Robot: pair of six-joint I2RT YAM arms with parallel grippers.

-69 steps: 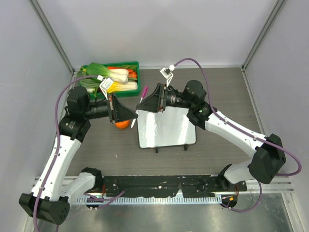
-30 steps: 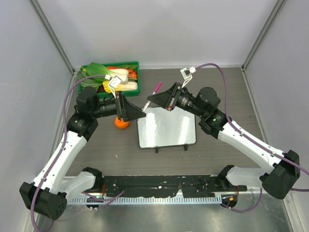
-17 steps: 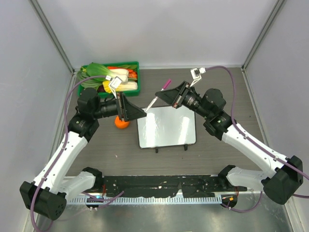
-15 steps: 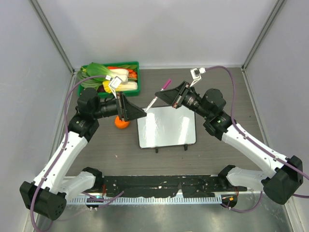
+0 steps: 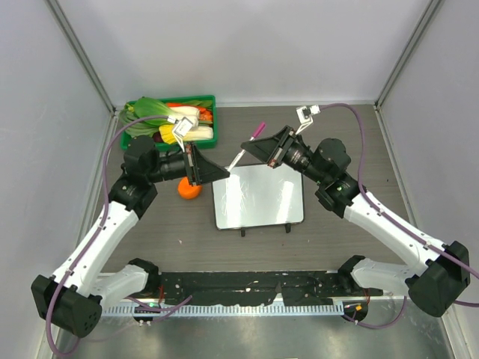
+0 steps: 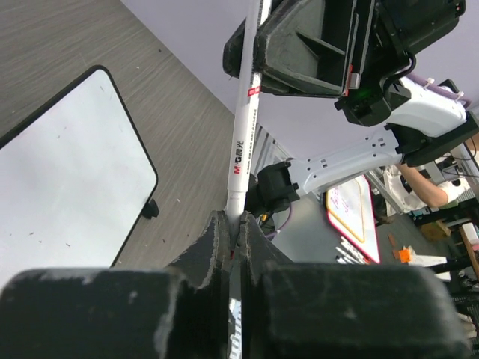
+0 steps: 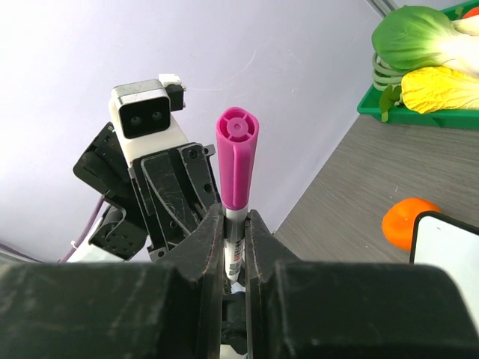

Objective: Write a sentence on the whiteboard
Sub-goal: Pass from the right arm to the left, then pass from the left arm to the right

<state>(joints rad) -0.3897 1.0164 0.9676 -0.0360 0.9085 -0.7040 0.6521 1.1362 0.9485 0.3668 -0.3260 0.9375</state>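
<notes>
The whiteboard point(image 5: 258, 196) lies flat mid-table, black-framed, its white face blank; no sentence shows on it. It also shows in the left wrist view point(image 6: 67, 164) and as a corner in the right wrist view point(image 7: 447, 241). A white marker point(image 5: 238, 157) with a magenta cap point(image 7: 237, 157) hangs tilted above the board's far-left corner. My right gripper point(image 5: 248, 146) is shut on the marker just below the cap point(image 7: 234, 224). My left gripper point(image 5: 226, 173) is shut on the marker's lower end point(image 6: 234, 224). The two grippers face each other along the marker point(image 6: 243, 134).
A green tray point(image 5: 210, 101) of leafy vegetables stands at the far left and shows in the right wrist view point(image 7: 368, 109). An orange point(image 5: 189, 191) lies just left of the board, under my left gripper, also in the right wrist view point(image 7: 408, 221).
My right gripper closed on the marker and moved right. My left gripper followed to the right and now grips the marker's lower end.
</notes>
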